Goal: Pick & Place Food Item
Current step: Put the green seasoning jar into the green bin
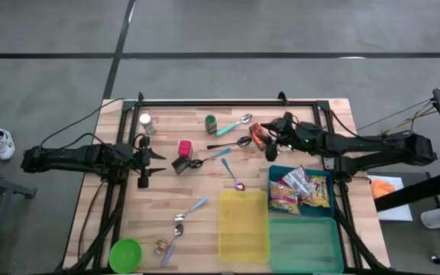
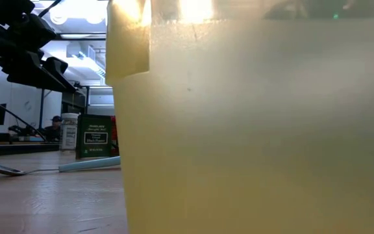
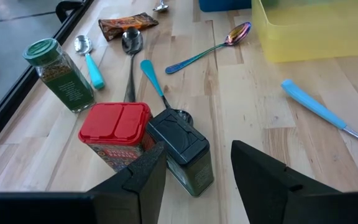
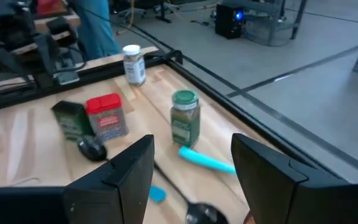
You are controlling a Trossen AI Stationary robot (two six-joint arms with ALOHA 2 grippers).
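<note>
Approach step, by my reading: nothing is gripped yet. Right end effector (image 1: pixel 272 137) hangs over the far right part of the counter (image 1: pixel 205 183), fingers spread and empty, just beside the brown snack wrapper (image 1: pixel 258 136), which lies flat between a black spoon (image 1: pixel 231 143) and the blue bin (image 1: pixel 305 169). That wrapper looks the likeliest food item to move; bagged snacks (image 1: pixel 300 191) already fill the blue bin. Next move would call for lowering the fingers astride the wrapper and closing on it, keeping clear of the spoon.

Left end effector (image 3: pixel 194 180) waits at the left side, fingers spread and empty, facing a red-lidded tin (image 3: pixel 118 134) and a dark tin (image 3: pixel 182 149) touching it.

Labels: green-lidded spice jar (image 4: pixel 185 118) carries print too small to read; wrapper lettering not legible either.
</note>
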